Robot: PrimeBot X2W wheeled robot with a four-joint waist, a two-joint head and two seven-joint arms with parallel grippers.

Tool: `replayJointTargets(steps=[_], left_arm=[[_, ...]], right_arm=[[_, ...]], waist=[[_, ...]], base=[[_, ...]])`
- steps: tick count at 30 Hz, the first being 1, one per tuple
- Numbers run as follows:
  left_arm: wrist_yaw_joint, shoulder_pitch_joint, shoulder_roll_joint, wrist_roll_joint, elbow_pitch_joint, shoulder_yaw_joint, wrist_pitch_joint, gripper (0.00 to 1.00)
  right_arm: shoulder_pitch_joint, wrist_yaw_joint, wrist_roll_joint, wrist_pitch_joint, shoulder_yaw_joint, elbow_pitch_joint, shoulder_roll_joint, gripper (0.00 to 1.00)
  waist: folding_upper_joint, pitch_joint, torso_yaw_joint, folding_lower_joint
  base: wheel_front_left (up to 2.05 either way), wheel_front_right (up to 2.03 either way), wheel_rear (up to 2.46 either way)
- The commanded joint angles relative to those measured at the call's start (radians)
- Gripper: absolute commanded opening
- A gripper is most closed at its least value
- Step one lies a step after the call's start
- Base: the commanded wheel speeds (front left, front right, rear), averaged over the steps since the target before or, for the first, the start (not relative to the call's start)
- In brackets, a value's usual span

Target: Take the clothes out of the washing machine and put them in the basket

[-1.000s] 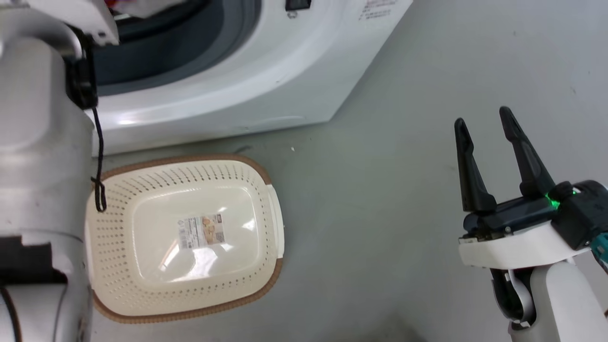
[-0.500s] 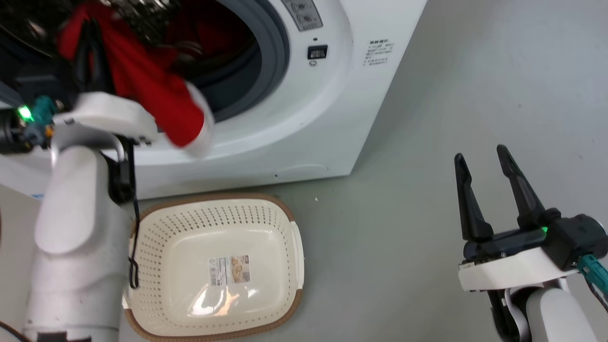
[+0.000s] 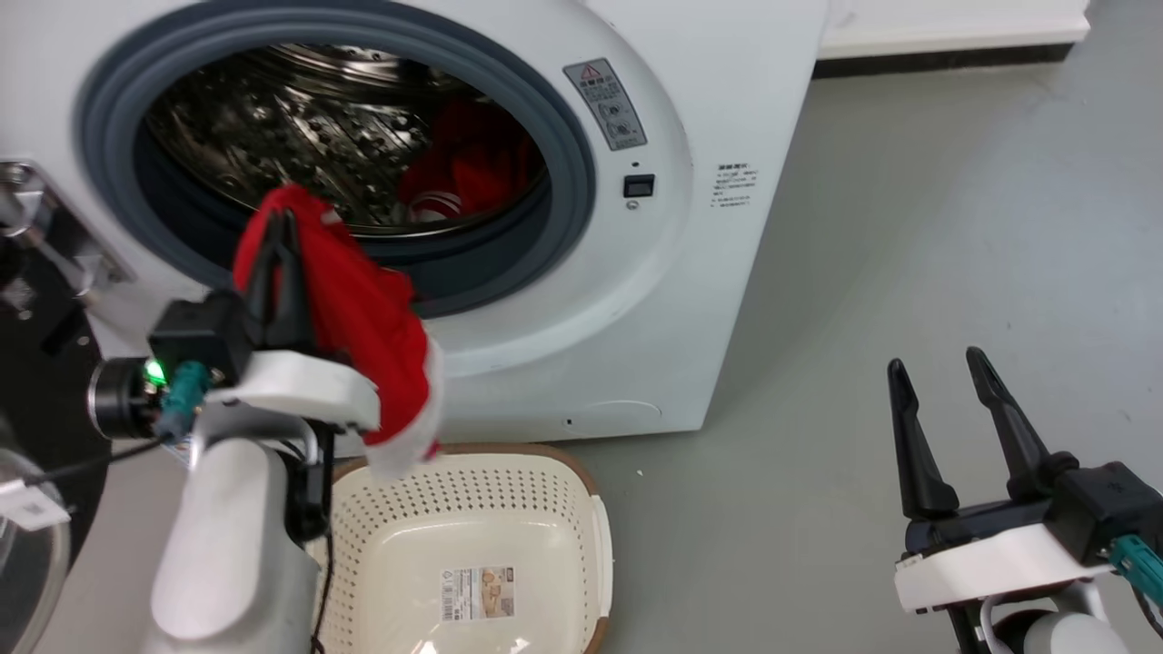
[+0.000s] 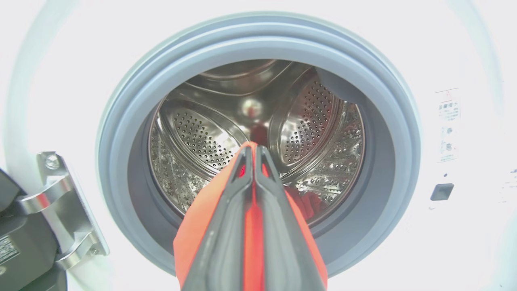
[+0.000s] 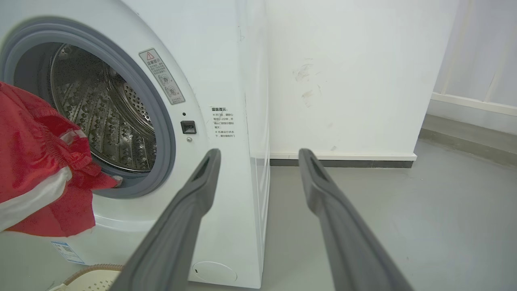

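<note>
Right tool [image 3: 938,360]: low at the right, nearest the camera, over bare floor [image 3: 909,227]. Fingers spread wide, nothing between them. Well apart from the machine and the basket.

Basket [image 3: 545,495]: on the floor directly in front of the machine, paper label [image 3: 479,592] on its bottom. No clothes in it.

Left tool [image 3: 280,222]: raised in front of the machine opening, above the basket's rear left corner. Fingers pressed narrow, pinching a red garment [image 3: 363,318] between them. The garment drapes down past the wrist. Its white-trimmed lower end hangs at the basket's back rim; contact with the rim cannot be judged. In the left wrist view the red cloth shows on both sides of the closed fingers and in the slit between them.

Washing machine [image 3: 672,300]: door [image 3: 41,418] swung open to the left. Grey rubber ring [image 3: 572,182] partly hidden by the held garment.

Drum [image 3: 300,118]: a second red garment [image 3: 468,168] lies inside, at the lower right, with a bit of white on it.
</note>
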Motion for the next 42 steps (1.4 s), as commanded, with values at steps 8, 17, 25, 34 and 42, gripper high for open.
replayJointTargets(steps=[8, 17, 25, 34, 42], left_arm=[[0.012, 0.120, -0.034, 0.024, -0.181, -0.045, -0.001, 0.00], [0.052, 0.287, -0.061, 0.018, -0.358, -0.084, 0.072, 0.00], [0.097, 0.387, -0.096, -0.040, -0.231, -0.111, 0.054, 0.00], [0.138, 0.258, -0.111, -0.119, 0.044, -0.152, 0.002, 0.00], [0.114, 0.064, -0.112, -0.135, 0.240, -0.112, -0.003, 0.00]], right_arm=[[0.050, -0.001, 0.004, 0.029, -0.015, -0.037, 0.005, 1.00], [0.059, -0.001, -0.003, 0.053, -0.018, -0.072, 0.005, 1.00], [0.021, -0.001, -0.015, 0.067, -0.003, -0.102, 0.005, 1.00], [-0.079, -0.001, 0.022, 0.046, 0.024, -0.136, -0.043, 1.00], [-0.174, -0.001, 0.069, 0.009, 0.056, -0.115, -0.092, 1.00]], waist=[[0.0000, -0.042, 0.060, 0.0003], [0.0000, -0.022, 0.091, 0.0003], [0.0000, 0.074, 0.099, 0.0003], [0.0000, 0.297, 0.081, 0.0003], [0.0000, 0.470, 0.049, 0.0003]], base=[[0.00, 0.00, 0.00], [0.00, 0.00, 0.00], [0.00, 0.00, 0.00], [0.00, 0.00, 0.00], [0.00, 0.00, 0.00]])
